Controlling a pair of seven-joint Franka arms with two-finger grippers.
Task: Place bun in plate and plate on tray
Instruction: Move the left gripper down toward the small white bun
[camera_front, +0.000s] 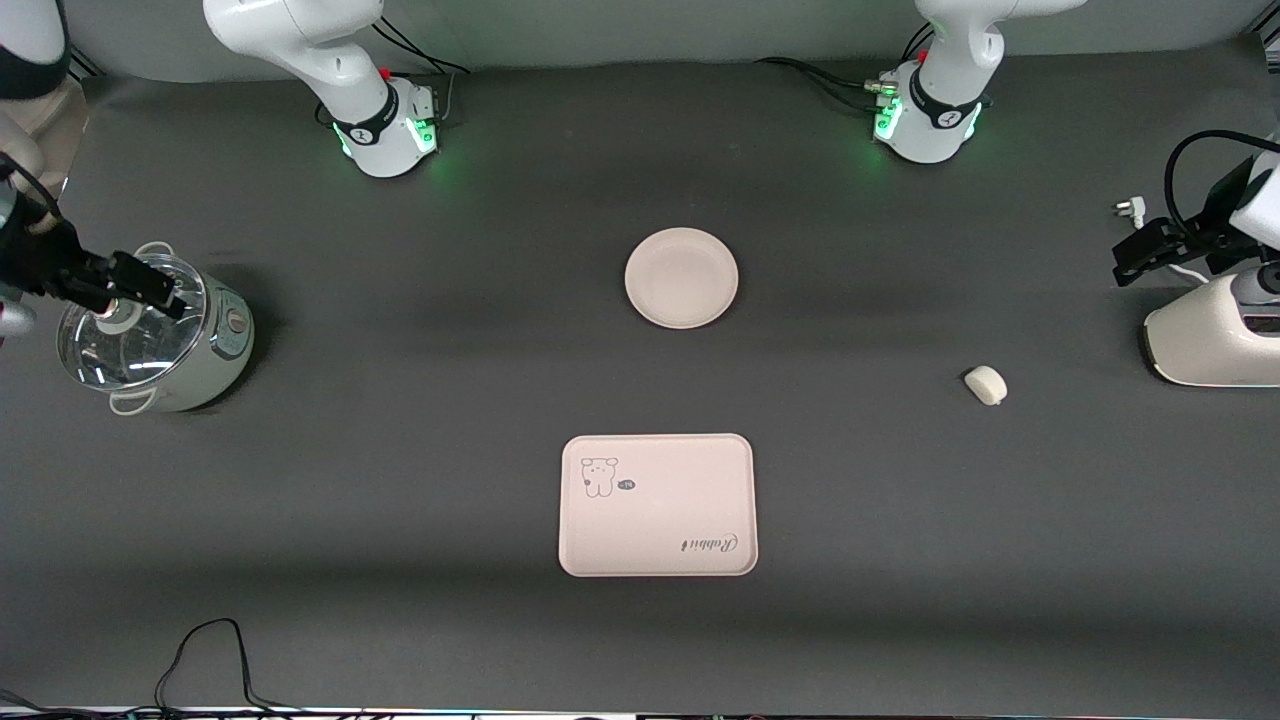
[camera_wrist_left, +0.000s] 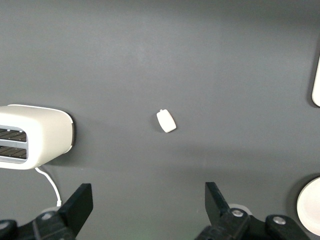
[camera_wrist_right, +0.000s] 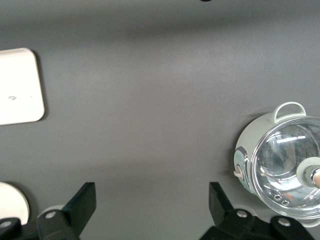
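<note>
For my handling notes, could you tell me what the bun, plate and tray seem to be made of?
The bun looks like smooth matte foam or soft plastic, judging by its even off-white skin. The plate and tray look like matte cream plastic or melamine; neither shows any glare, and the tray carries a printed drawing.

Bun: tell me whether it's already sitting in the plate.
No, the bun lies on the bare table, apart from the empty plate, toward the left arm's end.
</note>
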